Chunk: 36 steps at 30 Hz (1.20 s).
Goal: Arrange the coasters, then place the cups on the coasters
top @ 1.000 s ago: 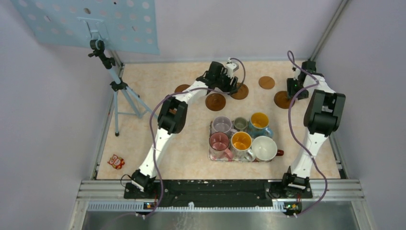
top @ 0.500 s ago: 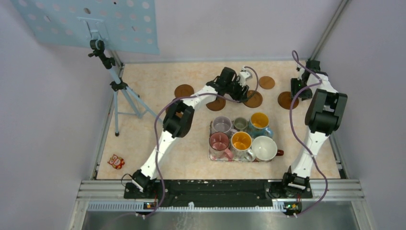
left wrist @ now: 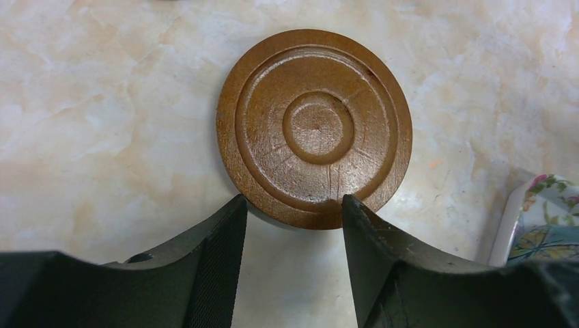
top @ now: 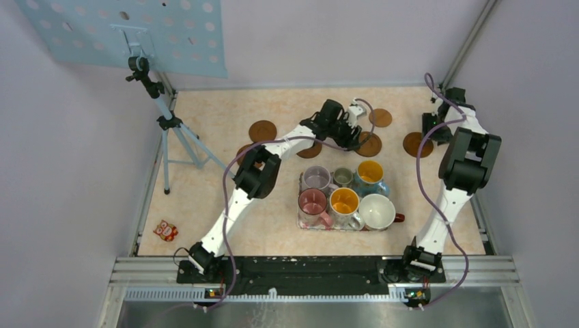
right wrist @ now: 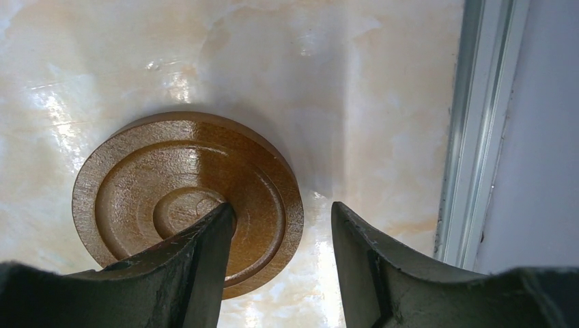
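Several brown coasters lie across the far table: one [top: 263, 130] at the left, one [top: 380, 117] at the back, others partly under the left arm. My left gripper [top: 355, 133] [left wrist: 292, 205] is open, and the near rim of a coaster [top: 369, 144] [left wrist: 314, 126] lies flat between its tips. My right gripper [top: 429, 133] [right wrist: 281, 208] is open too, its left finger over the middle of a coaster [top: 413, 143] [right wrist: 184, 198] by the right wall. The cups [top: 344, 202] stand packed together on the floral tray [top: 300, 222].
A tripod [top: 167, 130] with a blue perforated board [top: 130, 34] stands at the far left. A small red and white toy [top: 165, 230] lies near the front left. A metal rail [right wrist: 478, 137] borders the table right of the right gripper. The tray's corner [left wrist: 539, 219] is close to the left gripper.
The left arm has swung right, and the coaster at its tips has slid right and nearer the tray. The right gripper and its coaster have shifted slightly toward the right wall.
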### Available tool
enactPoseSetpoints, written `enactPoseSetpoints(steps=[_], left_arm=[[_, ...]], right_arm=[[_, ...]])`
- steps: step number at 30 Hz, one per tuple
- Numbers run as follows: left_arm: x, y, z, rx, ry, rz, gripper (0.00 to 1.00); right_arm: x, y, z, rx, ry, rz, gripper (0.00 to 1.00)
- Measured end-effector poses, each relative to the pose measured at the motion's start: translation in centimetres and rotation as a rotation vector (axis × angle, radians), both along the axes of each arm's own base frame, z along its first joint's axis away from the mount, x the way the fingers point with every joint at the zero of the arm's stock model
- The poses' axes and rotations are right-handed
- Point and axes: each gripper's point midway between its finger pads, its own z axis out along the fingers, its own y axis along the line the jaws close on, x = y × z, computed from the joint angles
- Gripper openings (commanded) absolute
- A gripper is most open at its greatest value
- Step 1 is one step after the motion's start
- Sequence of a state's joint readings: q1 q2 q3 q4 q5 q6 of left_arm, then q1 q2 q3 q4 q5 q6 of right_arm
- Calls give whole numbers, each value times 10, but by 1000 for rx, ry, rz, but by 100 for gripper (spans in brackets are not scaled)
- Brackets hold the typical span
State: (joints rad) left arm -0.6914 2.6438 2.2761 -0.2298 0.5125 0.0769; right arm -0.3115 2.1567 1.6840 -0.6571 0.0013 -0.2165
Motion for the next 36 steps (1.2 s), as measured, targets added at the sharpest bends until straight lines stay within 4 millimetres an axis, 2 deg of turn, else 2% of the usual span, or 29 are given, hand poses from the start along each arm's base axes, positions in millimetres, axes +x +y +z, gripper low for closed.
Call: enactPoseSetpoints(steps=[16, 26, 32, 36], left_arm=[[-17, -37, 2, -100, 53, 22, 59], [-18, -44, 2, -121, 69, 29, 60], [-12, -42, 5, -134, 92, 53, 68], [-5, -36, 6, -138, 98, 71, 73]], right_arm=[[-6, -6, 1, -16, 24, 11, 55], [-19, -21, 2, -40, 74, 12, 59], [-17, -20, 3, -16, 84, 21, 64], [-9, -12, 12, 15, 58, 42, 65]])
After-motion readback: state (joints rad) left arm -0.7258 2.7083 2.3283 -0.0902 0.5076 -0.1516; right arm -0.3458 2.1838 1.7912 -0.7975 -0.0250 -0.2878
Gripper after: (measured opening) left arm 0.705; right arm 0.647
